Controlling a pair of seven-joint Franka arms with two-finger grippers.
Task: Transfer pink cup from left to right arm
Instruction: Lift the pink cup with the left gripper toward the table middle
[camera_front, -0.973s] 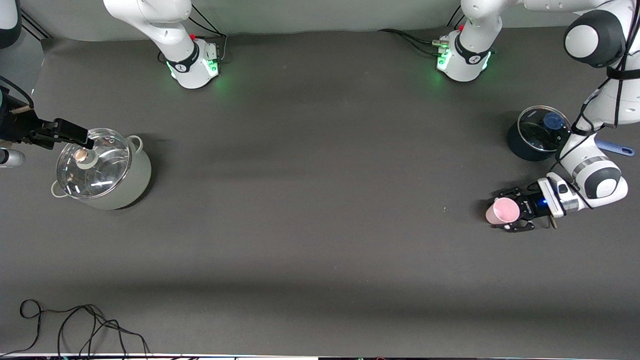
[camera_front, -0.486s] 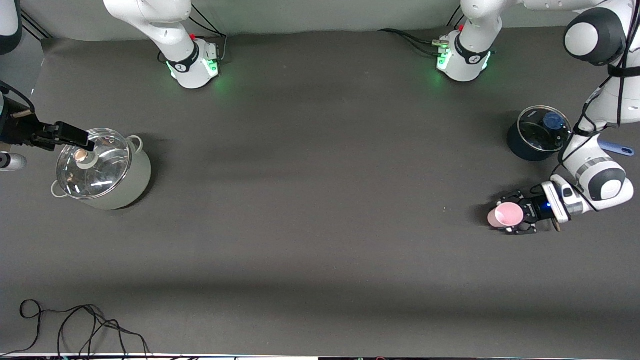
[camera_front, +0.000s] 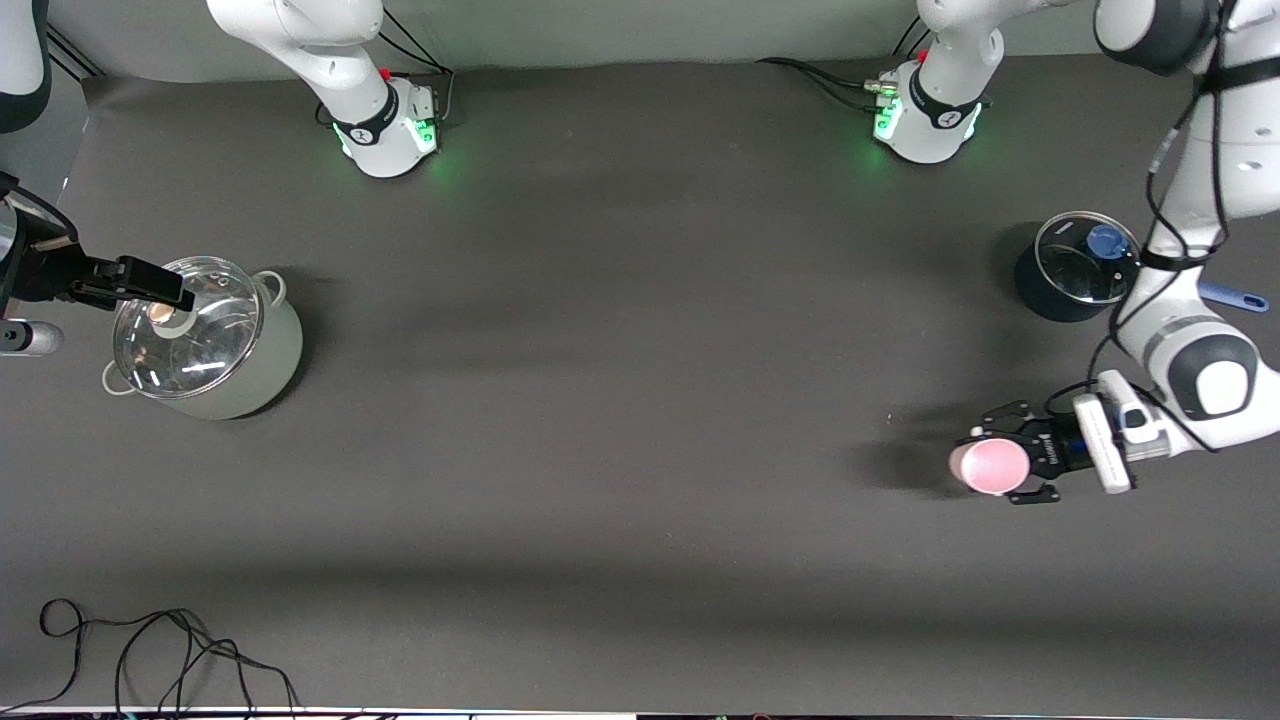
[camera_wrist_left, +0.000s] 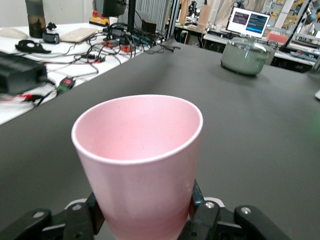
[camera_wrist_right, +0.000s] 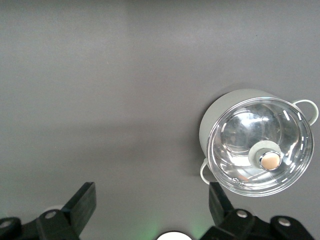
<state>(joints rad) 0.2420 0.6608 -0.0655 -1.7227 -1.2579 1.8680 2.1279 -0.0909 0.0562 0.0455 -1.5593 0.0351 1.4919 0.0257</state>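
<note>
Meanwhile left gripper (camera_front: 1003, 467) grips pink cup (camera_front: 987, 467); right gripper (camera_front: 150, 283) gapes.

I am finding no legible text, brand, number or sign in any view. I am seeing only unreadable marks on the collars of both arm bases and blurred content on a lit monitor (camera_wrist_left: 248, 22) past the table.

Lidded grey pot (camera_front: 205, 340), dark saucepan (camera_front: 1072, 268), cable (camera_front: 150, 650)
</note>
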